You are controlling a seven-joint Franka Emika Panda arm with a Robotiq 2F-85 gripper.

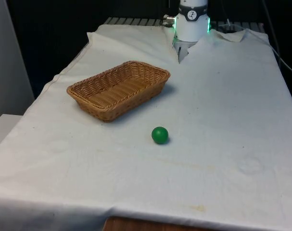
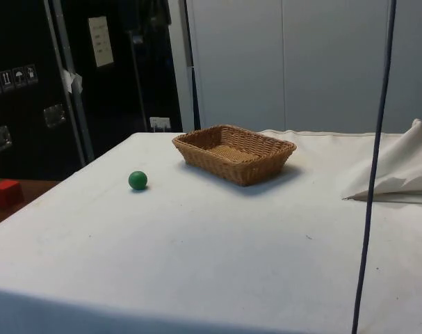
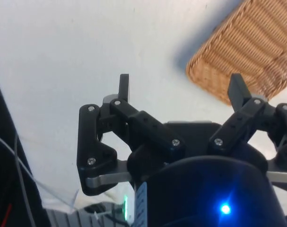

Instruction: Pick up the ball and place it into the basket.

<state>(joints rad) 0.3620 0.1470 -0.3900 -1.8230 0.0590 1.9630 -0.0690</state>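
A: Ball?

B: Green ball (image 1: 159, 135) on the white cloth of the tabletop (image 1: 222, 120), roughly mid-tabletop, somewhat nearer the tabletop's near edge in the front view. Nothing touching it. Side view has it too (image 2: 138, 180), sitting on its own with a small shadow under it.

A: Basket?

B: Brown wicker basket (image 1: 118, 89), rectangular, upright, open side up, nothing inside that I can see. It's toward the front view's left edge of the tabletop, farther back than the ball. Ball and basket are near each other but clearly apart, cloth showing between them. Side view: basket (image 2: 233, 152) sits past the ball, toward the middle of the tabletop.

A: Pincer?

B: Wrist view shows the pincer (image 3: 181, 87) up above the cloth, its two black fingers (image 3: 124, 86) spread wide apart, holding nothing. One corner of the basket (image 3: 238, 56) lies below, just beside one fingertip in that picture. No ball in that picture.

A: Arm?

B: White arm base (image 1: 192, 21) at the far edge of the tabletop in the front view, cloth bunched up around it.

A: Anything else?

B: Side view: a fold of the cloth (image 2: 398, 170) raised near the far end, a dark cable (image 2: 374, 174) hanging across the picture, a small red block (image 2: 6, 193) on a lower surface off the tabletop.
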